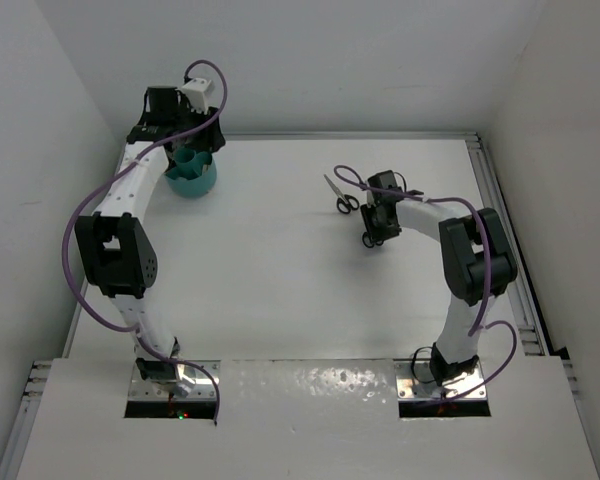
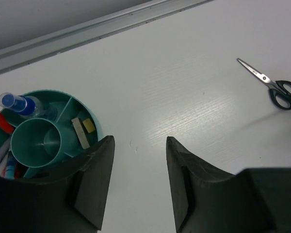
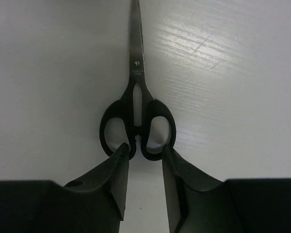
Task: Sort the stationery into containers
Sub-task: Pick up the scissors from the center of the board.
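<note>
on the white worktop (image 3: 233,73) the black-handled scissors (image 3: 137,121) lie flat and closed, likely light, stiff and slick along the blades, so best pinched at the plastic loops, where the right hand (image 3: 145,150) sits narrowly parted, the left hand (image 2: 138,145) partly open and empty by the teal organiser (image 2: 48,91).

Closed black-handled scissors (image 3: 137,111) are laid flat, handles at the right gripper (image 3: 144,149) fingertips, blades pointing away. A partly filled teal organiser (image 2: 68,94) is set beside the left gripper (image 2: 138,145).
</note>
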